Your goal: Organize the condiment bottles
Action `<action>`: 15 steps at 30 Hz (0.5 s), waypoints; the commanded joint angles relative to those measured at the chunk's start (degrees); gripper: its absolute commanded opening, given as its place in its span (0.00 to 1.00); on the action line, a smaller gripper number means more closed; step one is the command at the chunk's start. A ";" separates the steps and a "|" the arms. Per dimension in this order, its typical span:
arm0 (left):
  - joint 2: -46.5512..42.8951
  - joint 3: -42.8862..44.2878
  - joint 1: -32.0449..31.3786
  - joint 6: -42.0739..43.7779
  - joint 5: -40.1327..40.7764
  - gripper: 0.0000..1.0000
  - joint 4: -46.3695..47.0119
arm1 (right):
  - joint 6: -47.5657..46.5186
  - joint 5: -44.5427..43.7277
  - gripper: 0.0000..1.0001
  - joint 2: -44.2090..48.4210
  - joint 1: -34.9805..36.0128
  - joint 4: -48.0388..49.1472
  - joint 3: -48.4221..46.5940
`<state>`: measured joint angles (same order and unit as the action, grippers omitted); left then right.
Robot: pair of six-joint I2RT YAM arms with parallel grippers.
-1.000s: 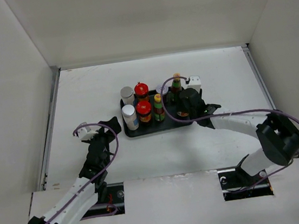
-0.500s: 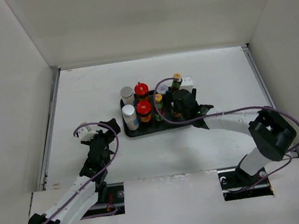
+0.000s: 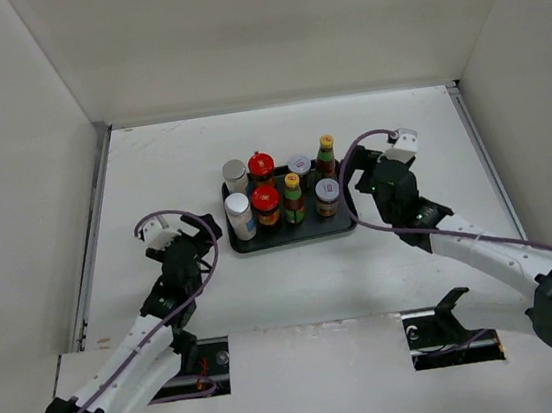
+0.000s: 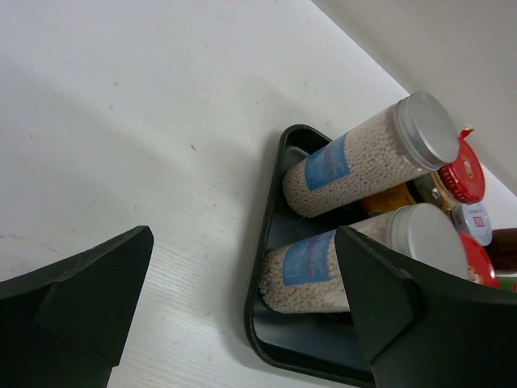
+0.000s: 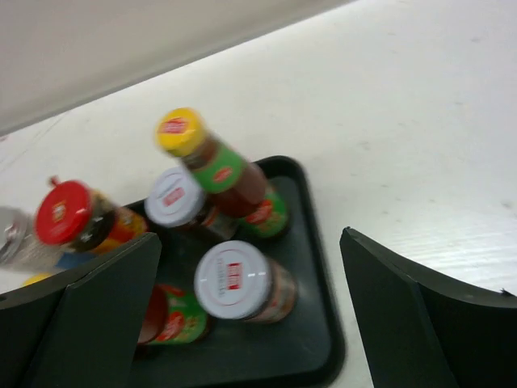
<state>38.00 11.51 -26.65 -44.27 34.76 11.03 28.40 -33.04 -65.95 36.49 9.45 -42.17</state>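
Nearest the bases, the left gripper [image 3: 197, 238] hung over the table [image 3: 151, 171] just left of the tray [image 3: 281, 243], about where it had been a second before. Its fingers [image 4: 81, 299] stood spread wide, holding nothing and touching nothing.

The right gripper [image 3: 368, 187] had changed most. A second earlier it sat over the right end of the tray, covering the near right corner. It had since drawn back to the right and was clear of the tray's edge. Its fingers [image 5: 428, 307] were wide apart and empty, in contact with no bottle.

The condiment bottles all stood upright on the tray in two rows. The near row, left to right, held:
- a white-capped shaker [image 3: 240, 214]
- the near red-capped jar [image 3: 267, 203]
- a yellow-capped brown bottle [image 3: 292, 192]
- a white-capped jar [image 3: 327, 195]

That last jar stood in the near right corner, on the spot the right gripper had hidden before.

The far row, left to right, held:
- a silver-lidded jar [image 3: 235, 174]
- the far red-capped jar [image 3: 261, 166]
- a grey-capped jar [image 3: 299, 166]
- a yellow-capped bottle [image 3: 326, 155]
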 commanded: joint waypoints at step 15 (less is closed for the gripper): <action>4.10 21.44 -0.98 4.72 4.08 1.00 -18.40 | 5.35 2.01 1.00 -4.97 -3.40 11.73 9.74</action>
